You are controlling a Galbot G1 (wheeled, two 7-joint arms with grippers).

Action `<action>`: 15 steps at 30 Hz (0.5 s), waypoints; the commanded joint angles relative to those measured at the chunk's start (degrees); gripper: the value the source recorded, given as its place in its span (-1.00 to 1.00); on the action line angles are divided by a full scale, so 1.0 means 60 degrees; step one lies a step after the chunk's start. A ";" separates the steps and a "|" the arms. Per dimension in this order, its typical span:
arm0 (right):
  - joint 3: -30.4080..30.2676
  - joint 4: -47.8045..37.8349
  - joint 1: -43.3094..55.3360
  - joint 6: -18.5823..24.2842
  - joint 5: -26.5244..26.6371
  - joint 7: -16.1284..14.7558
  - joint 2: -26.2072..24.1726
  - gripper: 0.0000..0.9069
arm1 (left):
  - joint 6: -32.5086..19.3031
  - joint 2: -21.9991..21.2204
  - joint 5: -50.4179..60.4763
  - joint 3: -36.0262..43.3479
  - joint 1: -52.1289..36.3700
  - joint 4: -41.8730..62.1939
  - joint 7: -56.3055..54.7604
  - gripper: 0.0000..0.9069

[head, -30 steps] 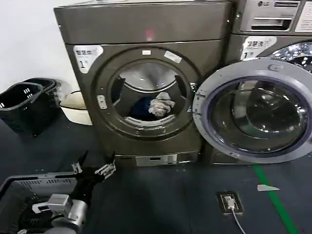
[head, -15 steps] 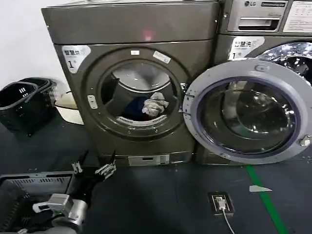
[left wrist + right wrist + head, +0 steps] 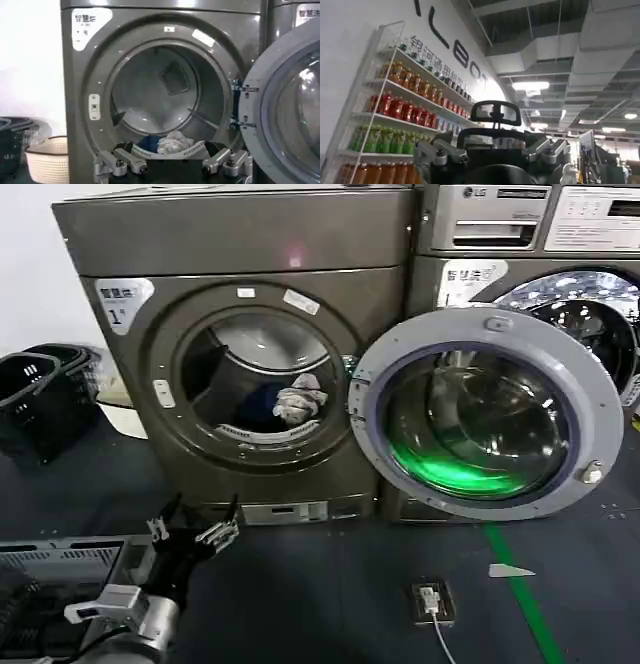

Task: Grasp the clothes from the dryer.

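Bronze-grey dryer (image 3: 240,354) sat further left in my head view than a second earlier, and more of the LG machine (image 3: 530,244) showed on the right. Its door (image 3: 485,414) hung swung open, now with a green glint in the glass. The clothes (image 3: 285,402) lay low at the front of the drum, pale bundle beside dark blue. My left gripper (image 3: 193,524) still hovered low over the floor, well short of the porthole, fingers spread apart and empty. My right gripper (image 3: 492,150) pointed up toward drink shelves (image 3: 405,105), jaws apart, holding nothing.
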 commanded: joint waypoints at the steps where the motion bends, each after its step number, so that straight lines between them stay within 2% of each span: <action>1: 0.0005 -0.0007 0.0005 0.0078 0.0029 -0.0020 -0.0005 1.00 | -0.0010 -0.0006 0.0013 -0.0012 -0.0007 0.0003 0.0000 1.00; 15: 0.0014 -0.0020 0.0032 0.0153 0.0046 -0.0117 0.0007 1.00 | -0.0010 -0.0028 -0.0012 -0.0072 -0.0067 0.0010 0.0036 1.00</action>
